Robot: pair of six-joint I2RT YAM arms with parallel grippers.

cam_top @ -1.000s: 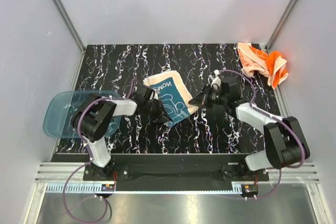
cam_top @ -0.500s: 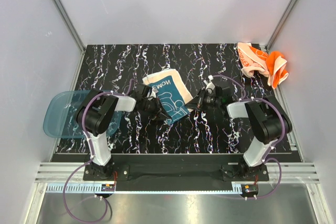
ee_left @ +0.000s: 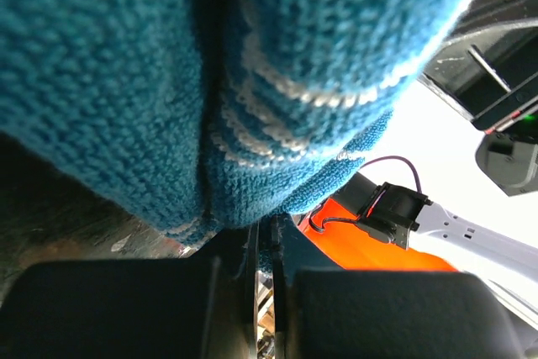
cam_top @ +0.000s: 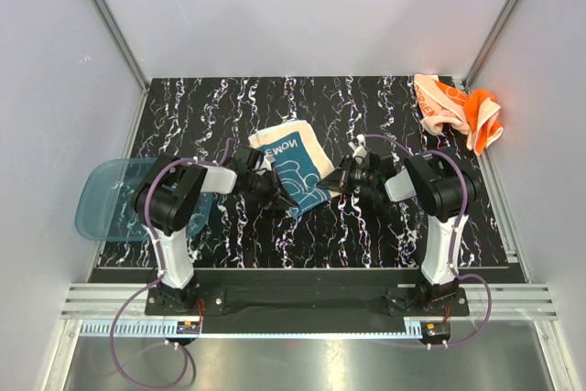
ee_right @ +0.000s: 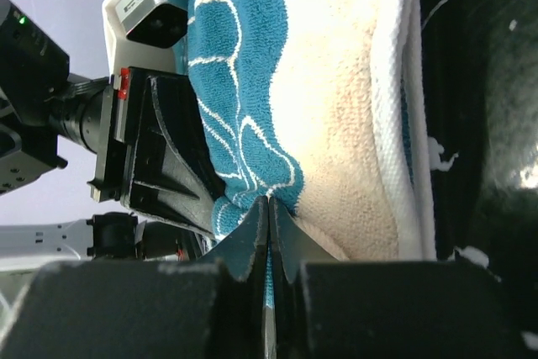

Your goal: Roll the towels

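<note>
The left arm [cam_top: 170,204] and right arm [cam_top: 438,186] were white links with bulky black joints (purple cables [cam_top: 117,354] looping off each), based at the table's [cam_top: 211,107] near edge.

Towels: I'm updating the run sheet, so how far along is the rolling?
Done: nothing looks rolled yet. In hand: the teal towel lies mostly spread mid-table, with the left gripper and right gripper both shut on its near edge. Left: rolling it, then the orange towel, which sits crumpled and untouched at the far right corner.
</note>
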